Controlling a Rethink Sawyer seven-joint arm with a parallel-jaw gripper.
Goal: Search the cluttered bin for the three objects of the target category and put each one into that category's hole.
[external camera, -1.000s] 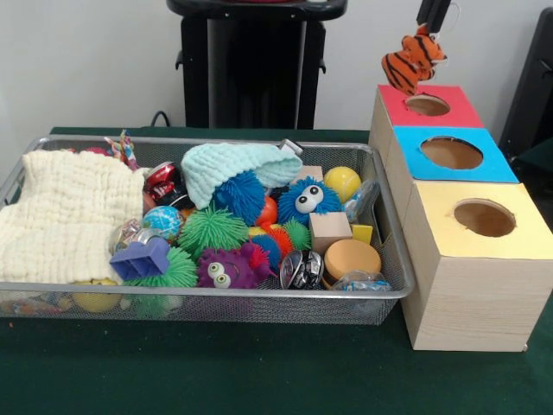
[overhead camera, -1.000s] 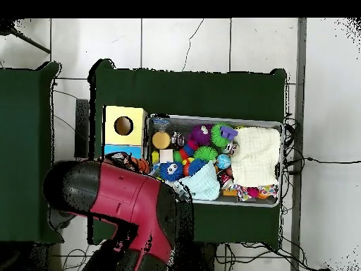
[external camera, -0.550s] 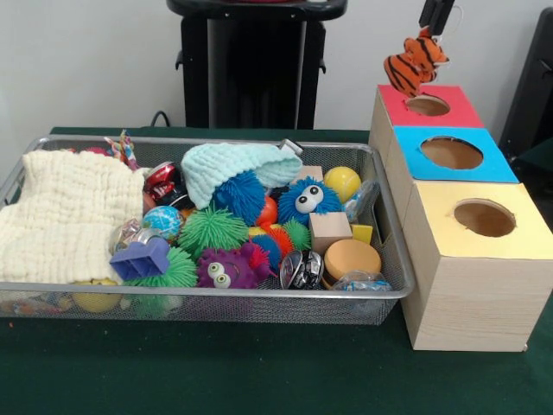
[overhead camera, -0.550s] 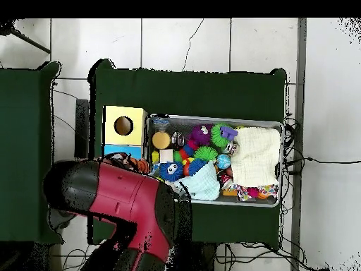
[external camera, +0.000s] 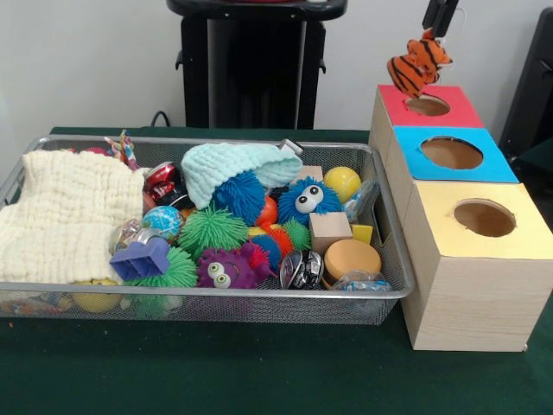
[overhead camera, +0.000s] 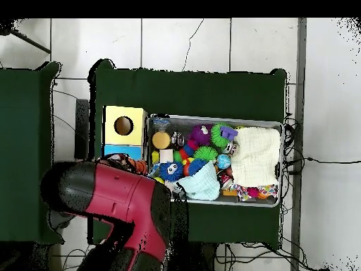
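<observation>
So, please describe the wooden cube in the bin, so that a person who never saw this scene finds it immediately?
Start at the wire bin and go to its end nearest the three boxes. The wooden cube sits there in the toy pile, just below the blue fuzzy ball with big eyes and above the round tan lid. It is a plain, flat-sided wooden block among spiky balls.

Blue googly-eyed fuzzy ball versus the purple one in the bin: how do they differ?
The blue googly-eyed fuzzy ball lies toward the bin's far side, beside the yellow ball; the purple googly-eyed fuzzy ball lies against the near wall of the wire bin. The blue one's eyes are large and face up-forward; the purple one's are smaller and sit low. Both are spiky, with white eyes.
</observation>
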